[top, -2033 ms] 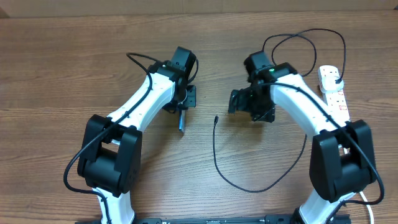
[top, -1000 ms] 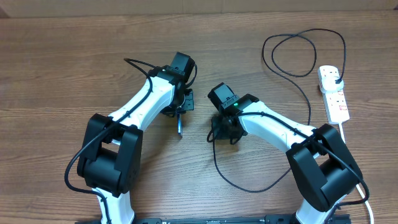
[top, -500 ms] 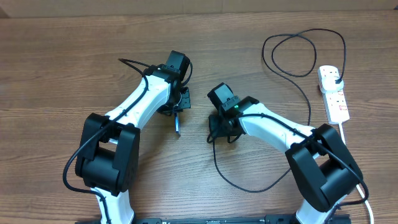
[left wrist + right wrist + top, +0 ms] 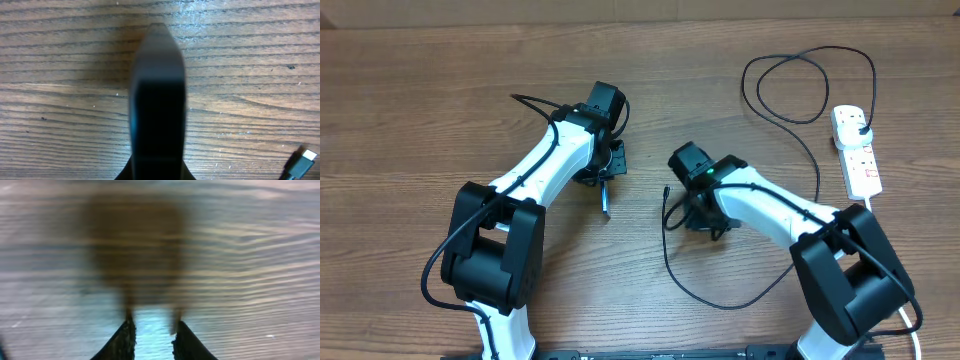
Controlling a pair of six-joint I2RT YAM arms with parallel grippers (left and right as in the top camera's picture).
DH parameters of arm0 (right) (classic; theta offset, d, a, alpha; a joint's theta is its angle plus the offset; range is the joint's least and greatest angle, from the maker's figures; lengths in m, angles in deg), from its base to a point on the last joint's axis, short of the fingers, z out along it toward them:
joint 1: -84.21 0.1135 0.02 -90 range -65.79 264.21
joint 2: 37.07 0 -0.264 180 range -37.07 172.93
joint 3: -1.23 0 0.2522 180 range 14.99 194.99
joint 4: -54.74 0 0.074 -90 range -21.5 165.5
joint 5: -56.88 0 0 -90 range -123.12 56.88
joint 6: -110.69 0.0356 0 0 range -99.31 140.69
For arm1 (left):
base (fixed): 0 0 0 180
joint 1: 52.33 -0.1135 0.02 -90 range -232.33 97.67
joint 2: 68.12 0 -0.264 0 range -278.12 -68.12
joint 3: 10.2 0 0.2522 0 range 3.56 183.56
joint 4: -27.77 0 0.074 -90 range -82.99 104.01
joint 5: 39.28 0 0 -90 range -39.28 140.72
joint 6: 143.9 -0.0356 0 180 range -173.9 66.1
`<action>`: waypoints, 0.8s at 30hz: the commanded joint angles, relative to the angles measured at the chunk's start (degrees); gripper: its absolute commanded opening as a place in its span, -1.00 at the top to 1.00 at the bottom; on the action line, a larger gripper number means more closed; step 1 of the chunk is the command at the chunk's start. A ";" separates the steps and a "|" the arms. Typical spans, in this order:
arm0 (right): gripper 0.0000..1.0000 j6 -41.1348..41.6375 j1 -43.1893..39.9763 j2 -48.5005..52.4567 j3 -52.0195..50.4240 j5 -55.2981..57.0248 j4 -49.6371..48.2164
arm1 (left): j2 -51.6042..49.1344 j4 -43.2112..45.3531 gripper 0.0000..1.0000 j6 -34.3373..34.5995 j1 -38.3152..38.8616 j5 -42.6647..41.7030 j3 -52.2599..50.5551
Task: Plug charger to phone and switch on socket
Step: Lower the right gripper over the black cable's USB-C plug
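Observation:
My left gripper (image 4: pixel 607 176) is shut on the phone (image 4: pixel 605 198), holding it edge-on above the table. In the left wrist view the phone (image 4: pixel 157 100) is a dark slab filling the centre. The charger's small plug tip (image 4: pixel 666 192) lies on the wood just left of my right gripper (image 4: pixel 690 214), and it also shows as the plug tip (image 4: pixel 304 163) at that view's bottom right corner. The charger cable (image 4: pixel 720 304) loops toward the front, then runs back to the socket (image 4: pixel 857 152) at the far right. My right gripper (image 4: pixel 152 340) is narrowly open, with only blurred table between its fingers.
The charger's slack forms loops (image 4: pixel 800 85) at the back right, beside the socket. A thick white cord (image 4: pixel 910 318) leaves the socket toward the front right corner. Both arm bases stand at the front edge.
My right gripper has slid to the right, uncovering the charger's plug tip. The left arm shifted slightly left earlier with the phone and now holds still.

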 commanded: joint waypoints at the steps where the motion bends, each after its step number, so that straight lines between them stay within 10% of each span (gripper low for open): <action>1: 0.47 -2.62 -1.44 1.36 4.00 -4.46 -0.20 | 1.27 0.26 0.91 0.79 -0.26 -0.04 0.02; 8: 0.16 -8.83 -1.25 1.38 6.05 -20.79 -8.83 | 1.27 0.24 0.91 0.79 -0.26 -0.04 0.02; 24: -0.03 -2.56 6.86 1.60 2.36 -1.84 -13.00 | 1.27 0.20 0.91 0.79 -0.26 -0.24 0.02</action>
